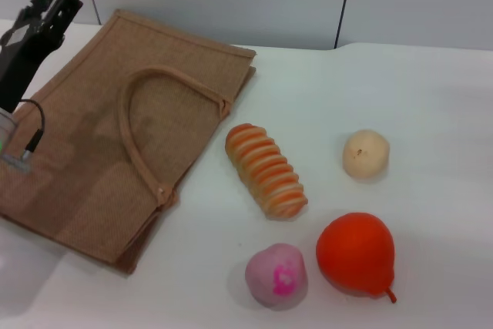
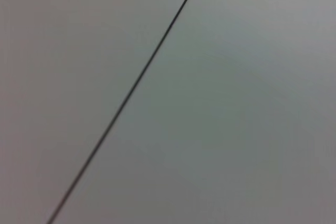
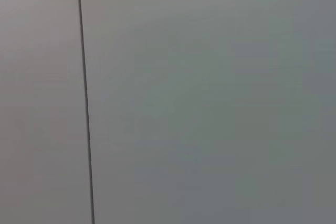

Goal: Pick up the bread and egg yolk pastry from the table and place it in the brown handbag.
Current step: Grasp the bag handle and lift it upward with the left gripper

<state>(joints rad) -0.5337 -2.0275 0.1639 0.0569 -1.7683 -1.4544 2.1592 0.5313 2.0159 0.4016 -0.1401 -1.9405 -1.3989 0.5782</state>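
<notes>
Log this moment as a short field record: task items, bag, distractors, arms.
bread: on table, right of bag
egg yolk pastry: on table, right of bread, apart from it
brown handbag: lying flat, nothing placed in it
distractors: pink ball, pear, near front
left tool: raised over bag's far left
right tool: not in view

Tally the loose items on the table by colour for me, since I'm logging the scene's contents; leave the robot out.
Tan-brown: 1, the brown handbag
Orange-and-cream striped: 1, the bread
Pale beige: 1, the egg yolk pastry
Pink: 1, the ball
Red-orange: 1, the pear
Total: 5
</notes>
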